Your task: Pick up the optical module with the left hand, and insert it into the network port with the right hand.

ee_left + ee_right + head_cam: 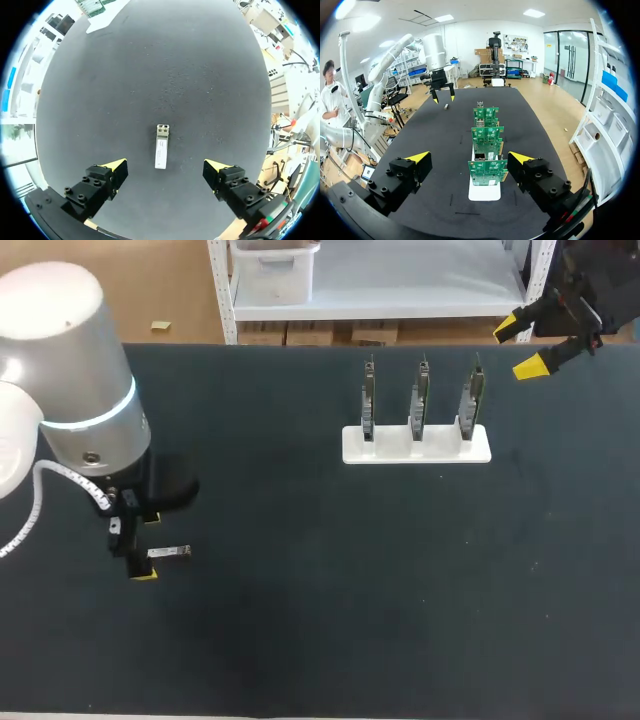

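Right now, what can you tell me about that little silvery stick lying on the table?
The optical module is a slim silvery metal-looking bar with a pale label on top and a blockier far end. It lies flat on the dark table, beneath the open left pincer, touching neither yellow tip.

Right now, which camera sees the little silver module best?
Left wrist view: the optical module lies close and whole. Head view shows it tiny by the left gripper; right wrist view, a far speck.
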Action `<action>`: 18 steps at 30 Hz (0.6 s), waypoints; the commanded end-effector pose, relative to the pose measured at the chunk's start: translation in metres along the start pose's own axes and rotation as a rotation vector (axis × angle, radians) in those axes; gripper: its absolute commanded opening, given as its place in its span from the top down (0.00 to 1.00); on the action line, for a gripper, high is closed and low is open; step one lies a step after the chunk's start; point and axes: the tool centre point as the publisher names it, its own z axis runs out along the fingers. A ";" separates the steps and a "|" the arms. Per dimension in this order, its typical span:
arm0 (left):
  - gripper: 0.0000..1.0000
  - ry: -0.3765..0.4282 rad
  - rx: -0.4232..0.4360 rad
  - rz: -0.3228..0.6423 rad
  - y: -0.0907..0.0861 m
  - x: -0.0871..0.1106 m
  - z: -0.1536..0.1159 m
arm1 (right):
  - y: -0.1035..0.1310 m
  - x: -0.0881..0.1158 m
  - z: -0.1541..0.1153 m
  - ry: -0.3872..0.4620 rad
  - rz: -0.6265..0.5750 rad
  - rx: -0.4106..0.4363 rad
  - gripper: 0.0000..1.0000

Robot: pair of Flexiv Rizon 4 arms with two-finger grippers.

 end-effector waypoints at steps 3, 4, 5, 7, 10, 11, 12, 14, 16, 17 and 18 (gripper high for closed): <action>0.00 0.010 -0.002 0.003 -0.003 -0.002 0.005 | 0.002 0.000 0.000 0.000 -0.001 0.006 0.00; 0.00 0.010 -0.002 0.004 -0.003 -0.003 0.006 | 0.002 0.000 0.000 0.000 -0.001 0.006 0.00; 0.00 0.010 -0.004 0.004 -0.003 -0.003 0.006 | 0.002 0.000 0.000 0.000 -0.001 0.006 0.00; 0.00 0.012 -0.003 0.000 -0.004 -0.003 0.007 | 0.002 0.000 0.000 0.000 -0.001 0.006 0.00; 0.00 0.015 -0.001 -0.012 -0.004 0.000 0.011 | 0.002 0.000 0.000 0.000 -0.001 0.006 0.00; 0.00 0.014 0.001 -0.013 -0.004 0.000 0.011 | 0.002 0.000 0.000 0.000 -0.001 0.006 0.00; 0.00 0.012 0.002 -0.015 -0.004 0.000 0.012 | 0.002 0.000 0.000 0.000 -0.001 0.006 0.00; 0.00 0.014 0.006 -0.011 -0.004 0.000 0.015 | 0.002 0.000 0.000 0.000 -0.001 0.006 0.00; 0.00 0.011 0.008 -0.013 -0.003 0.000 0.016 | 0.002 0.000 0.000 0.000 -0.001 0.006 0.00; 0.00 0.011 0.009 -0.013 -0.003 0.000 0.017 | 0.002 0.000 0.000 0.000 -0.001 0.006 0.00; 0.00 0.011 0.010 -0.013 -0.003 0.000 0.018 | 0.002 0.000 0.000 0.000 -0.001 0.006 0.00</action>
